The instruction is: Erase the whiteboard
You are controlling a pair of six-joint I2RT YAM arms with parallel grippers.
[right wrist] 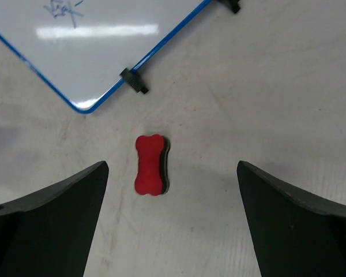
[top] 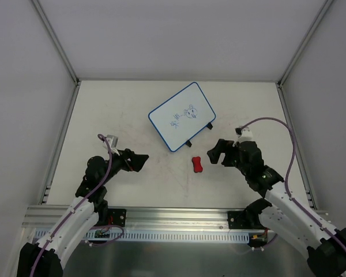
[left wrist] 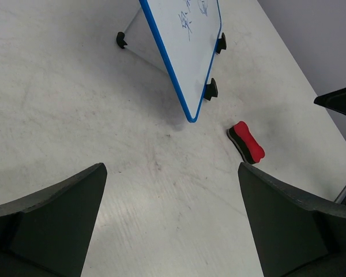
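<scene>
The whiteboard (top: 181, 115), blue-rimmed with dark marker doodles on it, stands tilted on small black feet in the middle of the table; it also shows in both wrist views (left wrist: 190, 52) (right wrist: 92, 52). A small red bone-shaped eraser (top: 197, 164) (left wrist: 246, 142) (right wrist: 149, 164) lies flat just in front of the board's near corner. My left gripper (top: 142, 161) (left wrist: 172, 168) hovers open to the left of the eraser, with only bare table between its fingers. My right gripper (top: 214, 156) (right wrist: 173, 167) is open just right of the eraser, which lies ahead of the gap between its fingers, untouched.
Grey walls and metal frame rails (top: 60, 150) enclose the white table on three sides. The right gripper's dark finger (left wrist: 337, 101) shows at the right edge of the left wrist view. A metal rail (top: 173, 216) with the arm bases runs along the near edge.
</scene>
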